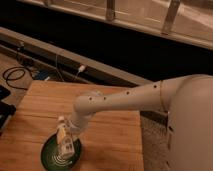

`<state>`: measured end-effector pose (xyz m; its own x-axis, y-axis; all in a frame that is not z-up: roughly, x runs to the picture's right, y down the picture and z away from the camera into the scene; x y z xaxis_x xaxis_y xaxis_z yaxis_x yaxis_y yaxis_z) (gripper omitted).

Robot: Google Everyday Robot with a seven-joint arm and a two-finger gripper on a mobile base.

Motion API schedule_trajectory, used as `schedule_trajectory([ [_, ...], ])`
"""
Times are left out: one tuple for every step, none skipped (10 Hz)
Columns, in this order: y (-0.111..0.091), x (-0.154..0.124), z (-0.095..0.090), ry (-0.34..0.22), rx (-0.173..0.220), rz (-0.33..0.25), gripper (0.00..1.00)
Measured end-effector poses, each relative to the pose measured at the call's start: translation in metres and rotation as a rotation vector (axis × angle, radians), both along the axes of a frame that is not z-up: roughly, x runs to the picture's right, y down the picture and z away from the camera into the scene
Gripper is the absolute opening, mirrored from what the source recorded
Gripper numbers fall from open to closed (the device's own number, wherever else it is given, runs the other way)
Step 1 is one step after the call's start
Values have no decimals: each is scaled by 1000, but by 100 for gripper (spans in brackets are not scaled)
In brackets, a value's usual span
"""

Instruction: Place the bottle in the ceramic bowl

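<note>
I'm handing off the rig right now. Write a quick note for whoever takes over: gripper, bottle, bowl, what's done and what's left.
Gripper: shut on the bottle, low over the ceramic bowl at the wooden table's near side.
Bottle: roughly upright, its base inside the bowl's rim area; whether it touches the bowl is unclear.
Done: bottle picked up and brought to the bowl.
Left: set it down, release, withdraw the arm.
</note>
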<state>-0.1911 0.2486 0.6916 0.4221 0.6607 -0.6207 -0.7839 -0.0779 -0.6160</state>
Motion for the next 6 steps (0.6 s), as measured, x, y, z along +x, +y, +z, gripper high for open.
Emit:
schedule_trajectory([
  [1,0,1,0,-5,-5,2],
  [0,1,1,0,-4,-4,8],
  [0,1,2,1,-3,-3,19],
  [1,0,1,-2,-3,-5,30],
  [0,0,1,-2,-3,-5,38],
  [0,0,1,-1,-3,-4,50],
])
